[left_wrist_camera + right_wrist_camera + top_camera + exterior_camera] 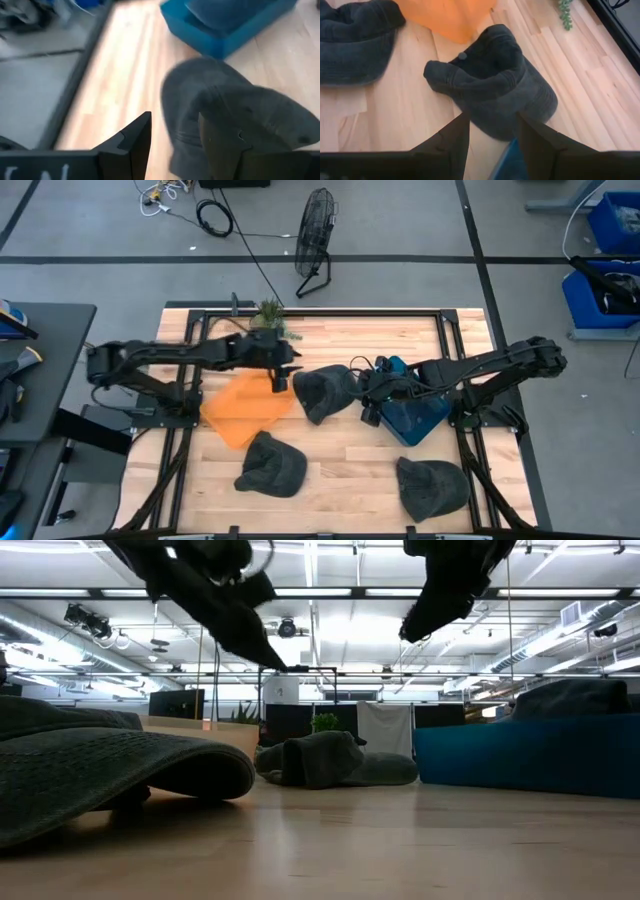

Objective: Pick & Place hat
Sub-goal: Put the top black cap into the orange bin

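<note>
Three dark grey hats lie on the wooden table: one in the middle (325, 392), one near the front left (272, 465), one near the front right (432, 485). The middle hat (490, 85) rests on its brim and crown between an orange cloth (245, 412) and a blue bin (415, 420). My left gripper (282, 383) hovers open at the hat's left edge, above the orange cloth's far corner; its wrist view shows the hat (240, 115) just beyond the fingers. My right gripper (492, 120) hovers open at the hat's right side, by the blue bin.
A dark rounded shape (575, 695) sits on top of the blue bin (530, 755). A small green plant (270, 312) stands at the table's far edge. The front-left hat (100, 770) lies close to the low camera. Bare wood lies along the front middle (350, 480).
</note>
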Robot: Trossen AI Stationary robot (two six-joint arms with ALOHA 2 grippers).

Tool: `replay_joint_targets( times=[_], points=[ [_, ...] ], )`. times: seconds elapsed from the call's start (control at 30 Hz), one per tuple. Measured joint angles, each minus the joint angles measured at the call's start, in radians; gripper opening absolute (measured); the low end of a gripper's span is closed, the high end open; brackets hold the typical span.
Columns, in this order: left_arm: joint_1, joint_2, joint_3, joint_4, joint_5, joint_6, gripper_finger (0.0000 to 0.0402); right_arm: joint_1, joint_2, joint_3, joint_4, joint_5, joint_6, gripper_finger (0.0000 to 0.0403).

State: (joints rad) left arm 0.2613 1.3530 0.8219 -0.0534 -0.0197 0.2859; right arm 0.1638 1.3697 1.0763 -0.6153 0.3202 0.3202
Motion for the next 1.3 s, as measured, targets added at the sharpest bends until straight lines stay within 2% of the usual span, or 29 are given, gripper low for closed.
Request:
replay_joint_targets(
  times=[0.37, 0.83, 0.93, 1.1, 1.3],
  points=[
    [0.000, 0.270, 0.063, 0.002, 0.042, -0.014, 0.0168, 0.000, 0.000, 0.000, -0.032, 0.000, 0.028, 0.0165],
    [0.017, 0.412, 0.083, 0.022, 0.053, -0.019, 0.0162, 0.000, 0.000, 0.000, -0.031, 0.000, 0.038, 0.0165],
    [0.017, 0.410, 0.081, 0.028, 0.050, -0.018, 0.0130, 0.000, 0.000, 0.000, -0.030, 0.000, 0.038, 0.0165],
    [0.017, 0.409, 0.077, 0.048, 0.037, -0.013, 0.0024, 0.000, 0.000, 0.000, -0.029, 0.001, 0.038, 0.0165],
    [0.016, 0.401, 0.075, 0.052, 0.030, -0.038, 0.0020, 0.000, 0.000, 0.000, -0.029, 0.002, 0.038, 0.0165]
  ],
)
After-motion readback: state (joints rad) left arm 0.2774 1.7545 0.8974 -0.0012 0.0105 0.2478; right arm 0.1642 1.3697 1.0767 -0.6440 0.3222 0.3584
